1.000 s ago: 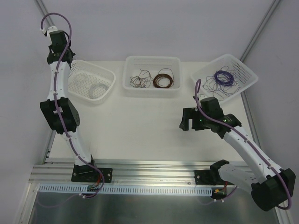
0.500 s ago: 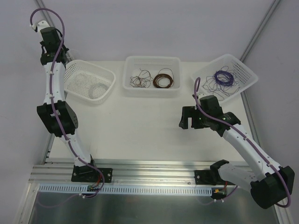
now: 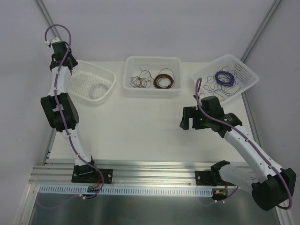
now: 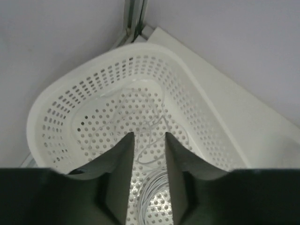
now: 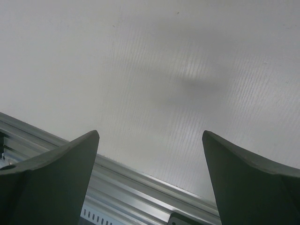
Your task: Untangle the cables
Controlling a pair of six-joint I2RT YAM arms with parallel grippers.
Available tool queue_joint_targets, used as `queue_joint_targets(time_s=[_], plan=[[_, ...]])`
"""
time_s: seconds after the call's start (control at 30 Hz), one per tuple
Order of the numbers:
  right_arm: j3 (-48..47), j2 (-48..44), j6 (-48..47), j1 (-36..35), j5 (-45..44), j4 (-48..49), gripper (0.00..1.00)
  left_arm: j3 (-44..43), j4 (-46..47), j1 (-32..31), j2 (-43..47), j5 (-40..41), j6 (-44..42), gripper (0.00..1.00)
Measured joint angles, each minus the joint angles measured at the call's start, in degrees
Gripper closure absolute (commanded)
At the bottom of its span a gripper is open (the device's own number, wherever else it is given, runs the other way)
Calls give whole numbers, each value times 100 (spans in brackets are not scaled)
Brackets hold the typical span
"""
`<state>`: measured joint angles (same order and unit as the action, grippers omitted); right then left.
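Cables (image 3: 140, 79) lie as a loose dark and brown squiggle in your middle tray (image 3: 153, 59), just beside the neat brown coil (image 3: 163, 80). Your left gripper (image 4: 149, 137) hangs over the perforated left basket (image 4: 51, 108), its jaws parted by only a narrow gap with nothing visibly pinched, while fine whitish strands (image 4: 152, 125) and a white coil (image 4: 152, 197) lie on the basket floor below. Your right gripper (image 5: 150, 140) stands spread wide over the bare table (image 5: 164, 56), holding nothing.
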<state>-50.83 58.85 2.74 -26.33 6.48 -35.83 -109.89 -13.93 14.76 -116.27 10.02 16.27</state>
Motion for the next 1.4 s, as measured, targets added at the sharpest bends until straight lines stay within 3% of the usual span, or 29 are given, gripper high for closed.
queue_joint_targets(time_s=[0.07, 0.1, 0.2, 0.23, 0.27, 0.5, 0.7, 0.97, 1.23, 1.4], plan=[[0, -59, 0, 0, -2, -4, 3, 192, -20, 35, -289, -238, 101, 49], [0, -96, 0, 0, -7, -9, 3, 304, -68, 35, -391, -328, 146, 37], [0, -227, -2, 0, -28, -48, 3, 616, -275, 35, -479, -551, 269, 16], [0, -291, -2, 0, -52, -76, 3, 680, -302, 35, -455, -601, 278, 4], [0, -361, -4, 0, -85, -103, 3, 726, -302, 35, -413, -656, 262, 1], [-85, -957, -11, 0, -551, -450, 3, 1390, -350, 35, 968, -1067, 284, 1], [-546, -1550, -57, 0, -1296, -992, 3, 2256, -669, 35, 3139, -1823, 295, 1], [-1451, -2177, -133, 0, -2531, -1823, 3, 3023, -1965, 35, 5893, -2747, 221, 1], [-1635, -3049, -358, 0, -3191, -2144, 3, 3967, -2614, -162, 9003, -2367, 238, 1], [-1316, -3954, -487, 0, -3381, -2033, 3, 4883, -3042, -549, 9405, -1867, 275, 1]])
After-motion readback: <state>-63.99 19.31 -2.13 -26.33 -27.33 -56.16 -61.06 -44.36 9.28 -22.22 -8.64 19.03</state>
